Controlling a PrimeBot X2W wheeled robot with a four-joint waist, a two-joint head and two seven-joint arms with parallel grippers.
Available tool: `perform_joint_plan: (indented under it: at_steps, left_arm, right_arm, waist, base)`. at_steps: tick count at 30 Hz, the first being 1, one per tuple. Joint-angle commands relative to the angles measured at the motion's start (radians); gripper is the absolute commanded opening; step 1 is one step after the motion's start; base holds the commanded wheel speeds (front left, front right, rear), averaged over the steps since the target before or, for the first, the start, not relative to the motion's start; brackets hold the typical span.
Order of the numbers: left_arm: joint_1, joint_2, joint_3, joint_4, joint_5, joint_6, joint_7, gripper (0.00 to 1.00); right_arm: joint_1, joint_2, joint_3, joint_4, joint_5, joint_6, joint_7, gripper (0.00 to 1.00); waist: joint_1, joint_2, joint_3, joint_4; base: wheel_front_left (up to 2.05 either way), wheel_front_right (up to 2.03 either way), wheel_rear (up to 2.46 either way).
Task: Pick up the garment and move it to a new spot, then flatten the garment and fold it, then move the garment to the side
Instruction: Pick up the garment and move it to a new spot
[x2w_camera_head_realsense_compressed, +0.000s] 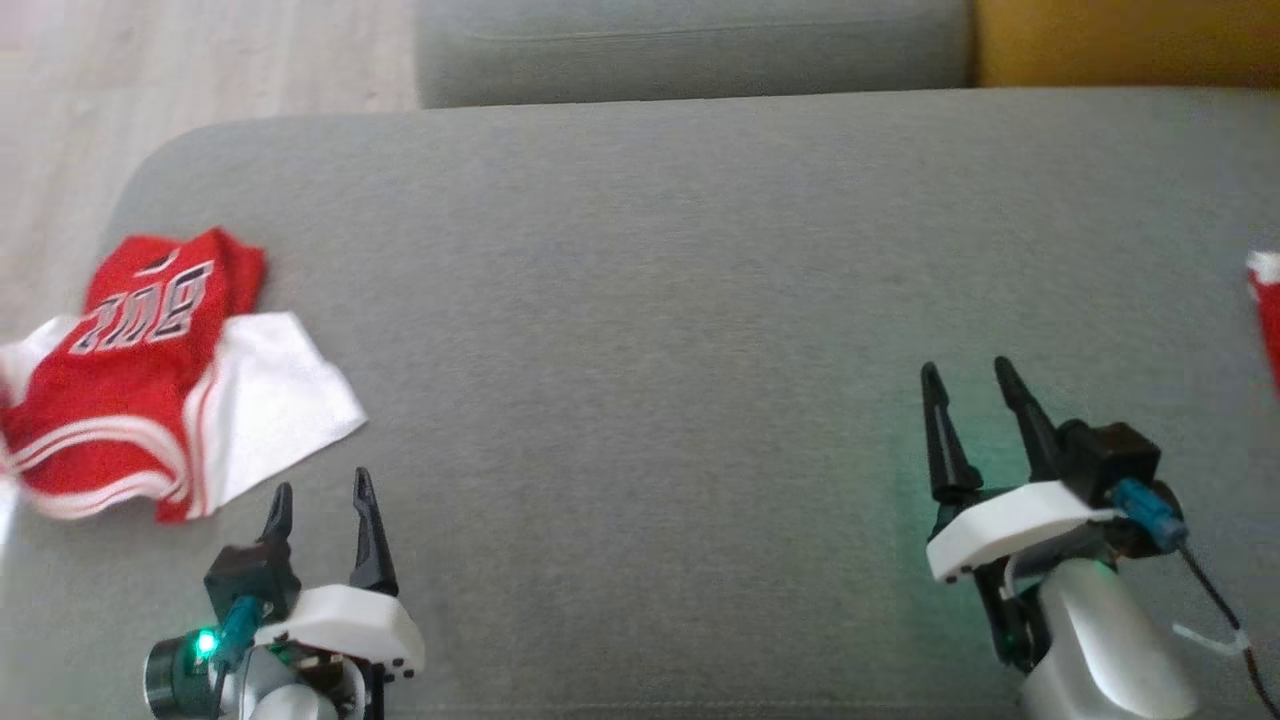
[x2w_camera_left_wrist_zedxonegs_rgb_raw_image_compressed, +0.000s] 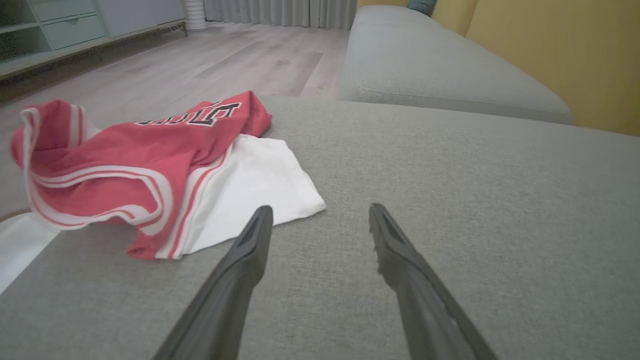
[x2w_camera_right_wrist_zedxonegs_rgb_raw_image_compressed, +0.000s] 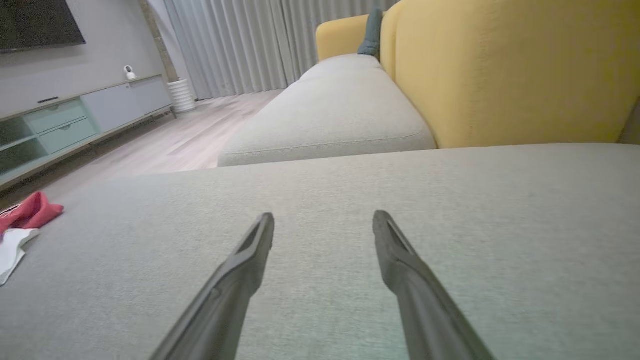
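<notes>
The garment is a red jersey with black, white-outlined lettering and white-and-red striped trim. It lies crumpled at the left end of the grey cushion, with a white sleeve out to the right. My left gripper is open and empty, just in front of and to the right of that white sleeve. In the left wrist view the garment lies ahead to the left of the open left gripper. My right gripper is open over bare cushion, far from the garment.
A scrap of red-and-white cloth shows at the right edge of the head view. A second grey cushion and a yellow backrest lie beyond. Wooden floor drops away past the cushion's left end.
</notes>
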Motion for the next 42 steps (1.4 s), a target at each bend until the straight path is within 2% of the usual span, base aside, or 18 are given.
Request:
perform_joint_plan:
  at_steps: [1,7,13,20,24,28,37,42]
  left_arm:
    - [-0.024,0.009,0.029,-0.031,-0.009,0.009,-0.005,1.0]
    - [-0.009,0.009,0.042,-0.032,-0.012,0.017,-0.005,1.0]
    - [0.029,0.009,0.077,-0.018,-0.005,0.005,-0.005,1.0]
    - [0.064,0.009,0.127,-0.018,0.007,-0.021,-0.005,1.0]
    - [0.06,0.009,0.139,-0.019,-0.007,-0.019,-0.005,1.0]
    - [0.028,0.009,0.139,-0.004,-0.024,-0.024,-0.005,1.0]
    - [-0.208,0.019,0.215,0.067,-0.004,-0.047,-0.005,1.0]
    - [-0.354,0.039,0.293,0.119,0.015,-0.022,-0.005,1.0]
  right_arm:
    - [-0.011,0.006,0.033,-0.034,-0.003,0.007,-0.006,1.0]
    - [0.009,0.006,0.073,-0.032,0.017,0.007,-0.006,1.0]
    - [0.034,0.006,0.096,-0.015,0.02,0.007,-0.006,1.0]
    - [0.035,0.006,0.124,-0.015,0.032,0.007,-0.006,1.0]
    - [0.025,0.006,0.129,-0.015,0.025,0.007,-0.006,1.0]
    - [0.007,0.006,0.131,-0.027,0.005,0.007,-0.006,1.0]
    - [-0.061,0.001,0.122,-0.077,-0.075,0.007,-0.006,1.0]
    - [-0.107,-0.029,0.141,-0.132,-0.075,0.007,-0.006,1.0]
  waist:
    - [0.0,0.0,0.004,0.061]
    - [0.0,0.0,-0.005,0.226]
    - [0.0,0.0,-0.015,0.389]
    - [0.0,0.0,-0.009,0.49]
    - [0.0,0.0,0.013,0.495]
    - [0.0,0.0,0.056,0.472]
    - [0.0,0.0,0.219,0.381]
    - [0.0,0.0,0.305,0.327]
  base:
    - [0.0,0.0,0.0]
    - [0.0,0.0,0.0]
    - [0.0,0.0,0.0]
    - [0.0,0.0,0.0]
    - [0.0,0.0,0.0]
    - [0.0,0.0,0.0]
    - [0.0,0.0,0.0]
    - [0.0,0.0,0.0]
